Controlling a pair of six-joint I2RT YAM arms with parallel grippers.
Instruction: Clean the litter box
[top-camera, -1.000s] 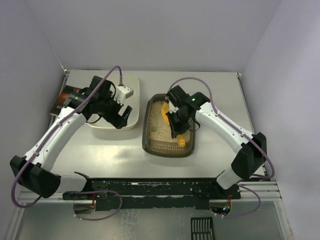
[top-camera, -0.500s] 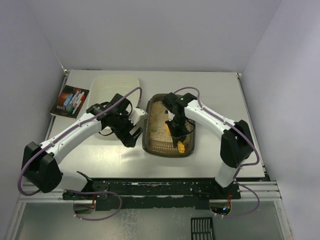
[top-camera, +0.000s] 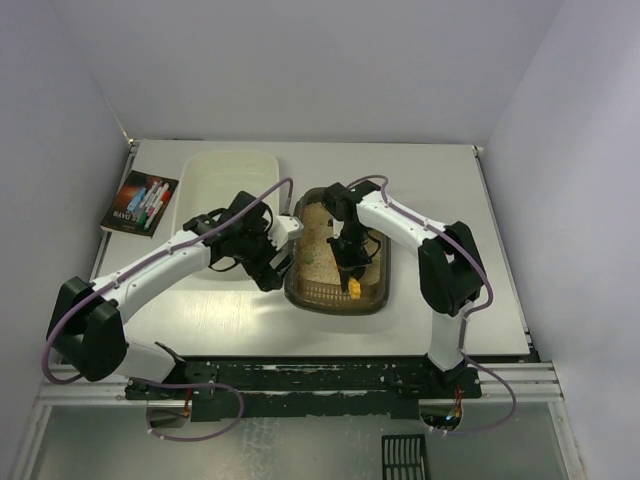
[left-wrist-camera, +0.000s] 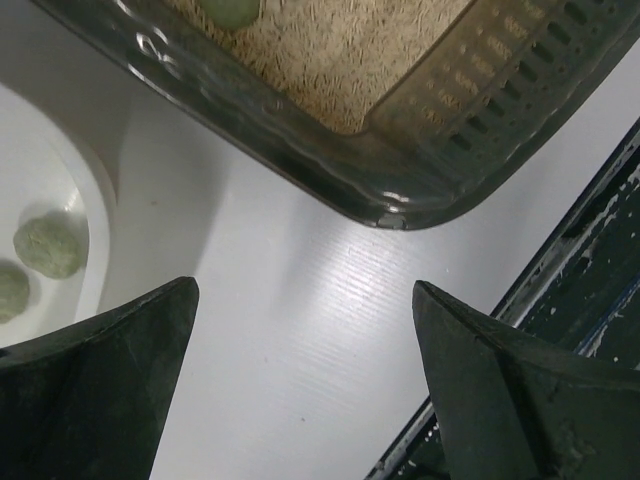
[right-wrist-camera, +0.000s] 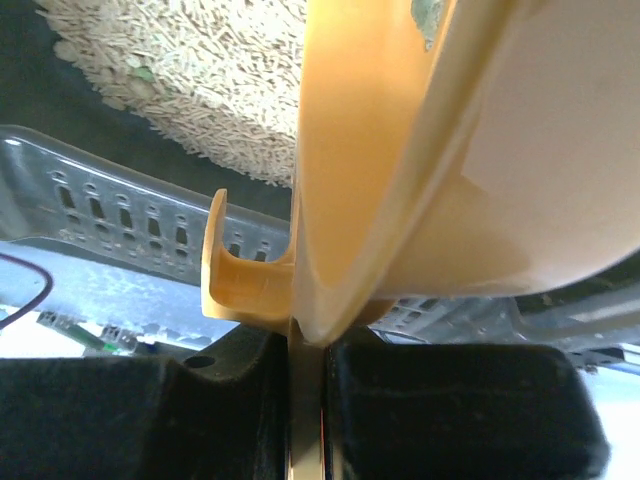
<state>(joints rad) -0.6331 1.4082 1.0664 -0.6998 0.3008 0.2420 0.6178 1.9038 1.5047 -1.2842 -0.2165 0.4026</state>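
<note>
Halfway along the near-to-far litter box (top-camera: 320, 293), clamping the orange scoop (top-camera: 353, 288) in the right end effector (right-wrist-camera: 305, 390); hovering just left with the left end effector (left-wrist-camera: 305, 288) spread wide, empty

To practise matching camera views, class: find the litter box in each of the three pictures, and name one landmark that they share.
Top external: the litter box lies at the centre of the picture.
Left wrist: its dark wall runs across the top, with a rounded corner near the middle.
Right wrist: its grey wall crosses the left side, behind the orange scoop.
Shared landmark: the box's slotted end, seen in all three.
</note>
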